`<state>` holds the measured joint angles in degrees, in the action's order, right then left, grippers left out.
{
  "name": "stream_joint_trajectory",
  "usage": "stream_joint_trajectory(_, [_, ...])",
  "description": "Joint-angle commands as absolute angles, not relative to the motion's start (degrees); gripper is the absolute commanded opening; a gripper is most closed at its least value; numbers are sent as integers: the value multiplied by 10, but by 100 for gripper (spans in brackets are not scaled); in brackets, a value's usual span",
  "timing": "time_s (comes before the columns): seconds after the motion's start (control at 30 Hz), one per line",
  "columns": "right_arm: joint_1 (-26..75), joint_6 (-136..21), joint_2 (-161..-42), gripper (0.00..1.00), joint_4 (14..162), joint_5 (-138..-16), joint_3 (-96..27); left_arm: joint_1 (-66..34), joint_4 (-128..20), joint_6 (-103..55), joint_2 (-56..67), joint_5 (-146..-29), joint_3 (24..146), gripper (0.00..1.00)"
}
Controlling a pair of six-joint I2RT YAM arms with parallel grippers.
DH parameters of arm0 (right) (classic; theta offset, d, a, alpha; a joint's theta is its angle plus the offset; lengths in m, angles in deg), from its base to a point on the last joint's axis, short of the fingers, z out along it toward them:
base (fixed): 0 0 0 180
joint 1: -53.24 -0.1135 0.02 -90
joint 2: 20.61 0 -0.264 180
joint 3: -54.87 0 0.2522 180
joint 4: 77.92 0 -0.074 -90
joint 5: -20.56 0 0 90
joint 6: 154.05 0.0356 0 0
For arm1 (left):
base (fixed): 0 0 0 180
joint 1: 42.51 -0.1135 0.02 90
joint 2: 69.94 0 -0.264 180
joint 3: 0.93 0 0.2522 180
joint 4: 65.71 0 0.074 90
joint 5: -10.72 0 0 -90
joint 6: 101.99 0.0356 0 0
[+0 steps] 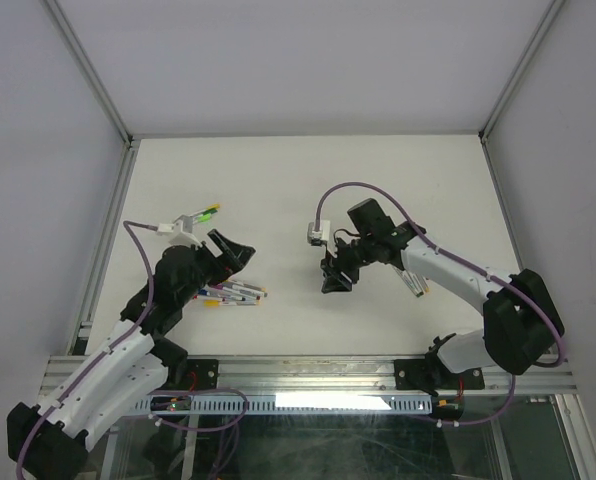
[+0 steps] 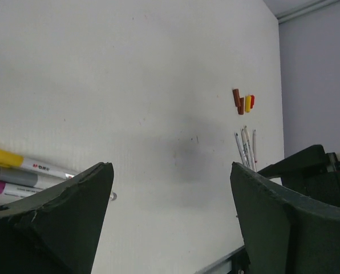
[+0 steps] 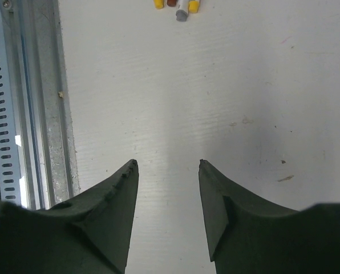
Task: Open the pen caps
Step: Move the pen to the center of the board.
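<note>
Left fingers [image 2: 73,217] wide apart, right fingers [image 3: 110,211] narrower, both empty; pens [image 1: 236,293], caps [image 2: 1,155] on, lie by the surface's [image 1: 278,180] near edge left of middle, probably so either arm reaches them.

White table [image 1: 308,180], slotted metal rail [image 3: 4,114] along edge

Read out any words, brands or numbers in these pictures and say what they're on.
Yellow-capped pen: dark print on its barrel, too blurred to read.
Purple-capped pen: faint print, too small to read.
Nothing else legible in any view.
</note>
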<state>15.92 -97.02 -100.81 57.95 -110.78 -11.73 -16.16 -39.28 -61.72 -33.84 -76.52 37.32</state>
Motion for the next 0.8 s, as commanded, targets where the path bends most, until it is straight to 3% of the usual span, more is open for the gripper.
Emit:
stream_joint_trajectory(0.0, [162, -974, -1000, 49, 594, -1100, -138, -86, -347, -664, -331, -679, 390, 86])
stream_joint_trajectory(0.17, [158, -928, -1011, 49, 641, -1105, -133, -57, -344, -625, -300, -579, 419, 91])
stream_joint_trajectory(0.23, [148, -914, -1031, 49, 658, -1106, -143, -58, -347, -594, -297, -552, 435, 99])
stream_joint_trajectory(0.33, [123, -904, -1078, 49, 670, -1087, -181, -62, -365, -539, -304, -520, 453, 99])
stream_joint_trajectory(0.6, [50, -846, -1212, 49, 669, -986, -313, -115, -312, -483, -333, -543, 541, 99])
stream_joint_trajectory(0.77, [35, -836, -1243, 49, 681, -956, -325, -115, -229, -439, -323, -573, 641, 99])
